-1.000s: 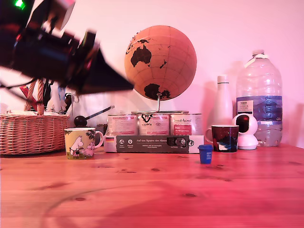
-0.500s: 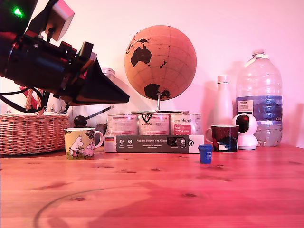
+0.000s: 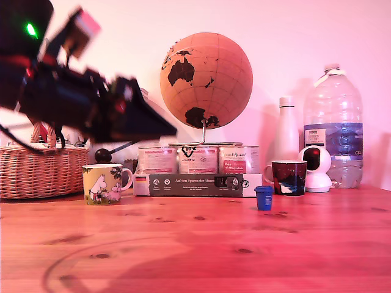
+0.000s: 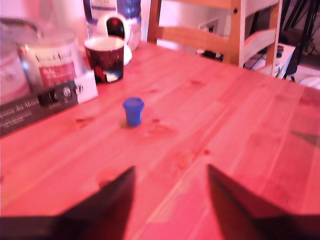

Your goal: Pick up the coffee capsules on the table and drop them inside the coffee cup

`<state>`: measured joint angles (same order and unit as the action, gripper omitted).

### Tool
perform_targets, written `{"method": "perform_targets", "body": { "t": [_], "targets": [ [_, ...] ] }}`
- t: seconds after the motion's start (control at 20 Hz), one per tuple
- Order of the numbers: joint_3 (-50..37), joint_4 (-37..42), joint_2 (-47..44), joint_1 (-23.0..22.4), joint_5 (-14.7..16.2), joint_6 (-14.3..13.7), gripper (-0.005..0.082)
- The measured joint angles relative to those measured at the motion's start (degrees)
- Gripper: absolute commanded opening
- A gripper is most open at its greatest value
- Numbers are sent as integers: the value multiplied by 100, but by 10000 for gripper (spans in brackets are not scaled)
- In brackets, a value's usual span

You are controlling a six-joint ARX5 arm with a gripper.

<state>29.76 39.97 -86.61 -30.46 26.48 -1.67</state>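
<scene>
Blue capsule (image 4: 133,110) stands upright, well apart from the wide, empty claw (image 4: 170,200); risk: a fingertip clips it and it tips or rolls.

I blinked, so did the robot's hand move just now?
Yes. In the exterior view the hand has dipped lower since a moment ago.
</scene>
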Motion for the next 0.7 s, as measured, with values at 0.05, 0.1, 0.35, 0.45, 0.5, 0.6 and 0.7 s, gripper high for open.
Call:
{"method": "perform_targets", "body": {
  "t": [0.05,0.1,0.35,0.45,0.5,0.6,0.7],
  "targets": [
    [0,133,-114,0,0,0,617],
    [2,267,-219,-13,0,0,617],
    [2,804,-774,-96,-59,-2,617],
    [26,828,-966,-160,-111,-2,617],
    [77,826,-1071,-197,-118,-2,617],
    [323,831,-1320,-278,-146,-2,617],
    [579,835,-1510,-348,-151,-2,617]
  ]
}}
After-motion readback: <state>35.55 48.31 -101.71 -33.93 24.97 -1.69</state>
